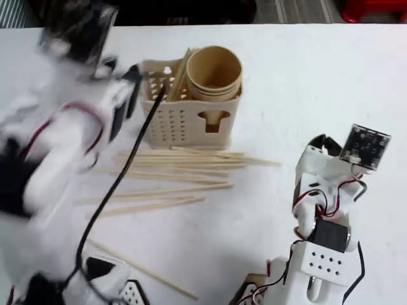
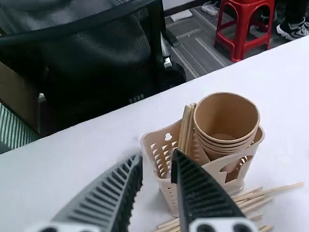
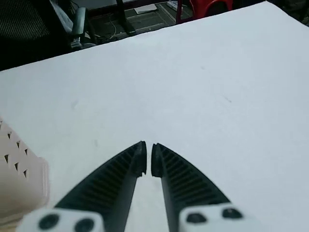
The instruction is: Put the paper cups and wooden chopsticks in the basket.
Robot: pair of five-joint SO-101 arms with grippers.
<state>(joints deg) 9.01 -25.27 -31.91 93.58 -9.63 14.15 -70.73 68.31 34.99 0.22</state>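
Observation:
The beige slotted basket (image 1: 178, 124) stands at the middle back of the table. Stacked brown paper cups (image 1: 214, 71) sit upright in its right half, and a few wooden chopsticks (image 1: 179, 76) lean in its left half. Several more chopsticks (image 1: 181, 170) lie loose on the table in front of it, and one chopstick (image 1: 143, 269) lies apart nearer the front. My left gripper (image 1: 130, 95) hangs just left of the basket; in its wrist view the left gripper (image 2: 157, 157) is open and empty over the basket (image 2: 159, 145), cups (image 2: 226, 121) and table chopsticks (image 2: 263, 195). My right gripper (image 3: 148, 151) is shut on nothing.
The right arm (image 1: 324, 210) rests folded at the front right, with its gripper (image 1: 321, 143) well right of the basket. A black cable (image 1: 121, 171) crosses the loose chopsticks. A black chair (image 2: 96, 63) and a red stool (image 2: 244, 24) stand beyond the far edge.

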